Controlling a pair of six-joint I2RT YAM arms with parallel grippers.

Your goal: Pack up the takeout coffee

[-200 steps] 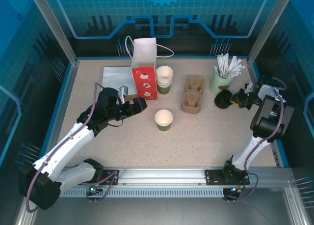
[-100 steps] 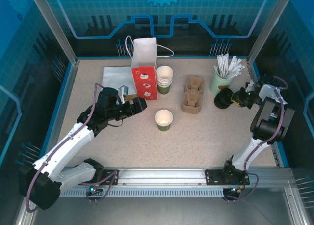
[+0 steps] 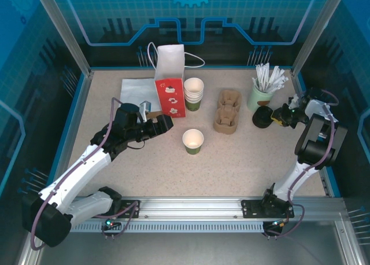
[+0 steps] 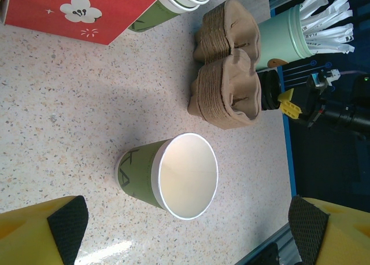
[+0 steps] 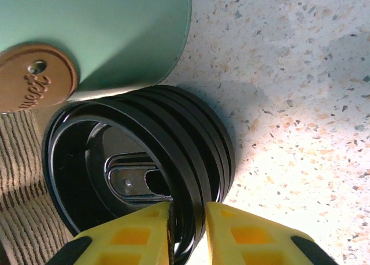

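The takeout coffee cup stands upright in the middle of the surface. It is dark green with a white rim, and its top is open, with no lid on it. It stands apart from everything else.

The left tool is spread wide and holds nothing. It hangs to the left of the cup. In the left wrist view the cup sits in the gap between the two fingers, but neither one touches it.

The right tool is at the right side, at the stack of black lids, which lies just beside the pale-green pot of white sticks. Its yellow fingers are close together, with the rim of one lid between them — it looks like a pinch on that lid.

The red and white paper bag stands at the far side. Next to it are a stack of spare cups and a pile of brown cup trays.

The packing looks barely begun. The cup is not yet in the bag or in a tray. Most likely a lid has to go on the cup first, and then the cup has to go into the bag — nearly all of the job is left.
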